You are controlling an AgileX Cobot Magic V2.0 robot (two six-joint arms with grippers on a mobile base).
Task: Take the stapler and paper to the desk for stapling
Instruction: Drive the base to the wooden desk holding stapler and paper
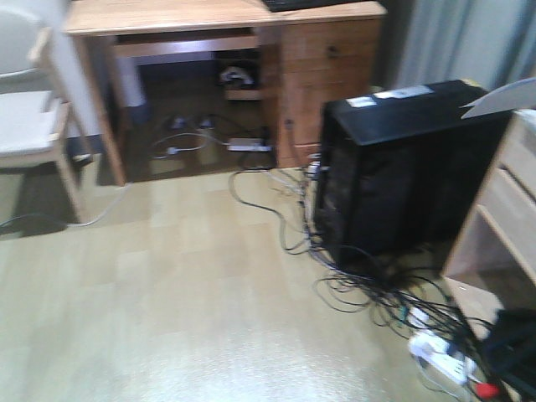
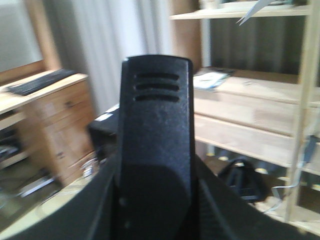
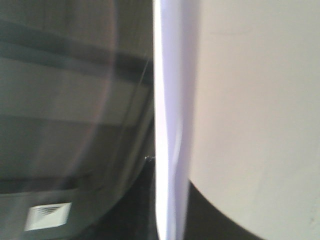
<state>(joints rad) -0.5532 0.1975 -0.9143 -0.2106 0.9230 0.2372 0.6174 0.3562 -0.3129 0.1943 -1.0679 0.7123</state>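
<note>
Black ribbed plastic is filling the middle of the left wrist view. I judge it to be the stapler (image 2: 156, 130), standing upright with three moulded grooves near its top. The left gripper (image 2: 156, 220) is showing only as dark curved masses hugging its base, so the fingers are looking clenched on it, probably carrying it end-up so that it is not slipping in transit. No orange patch is showing from this side.

The paper (image 3: 250, 100) is hanging edge-on right against the right wrist camera. Its corner (image 1: 502, 99) is poking into the front view high at the right, off any surface. The right gripper's fingers are hidden, so I cannot tell their state, though something is plainly bearing the sheet aloft.

The desk (image 1: 167, 17) is lying well apart across bare floor, with a keyboard (image 1: 306, 4) sitting on its top, so both things are seemingly being ferried and are not yet set down. A black computer tower (image 1: 402, 176) is standing near it amid tangled cables (image 1: 368, 293). White stickers (image 1: 394, 94) on the tower are blurring past reading, a small striped label (image 3: 47, 216) is equally illegible, and no brand is showing.
</note>
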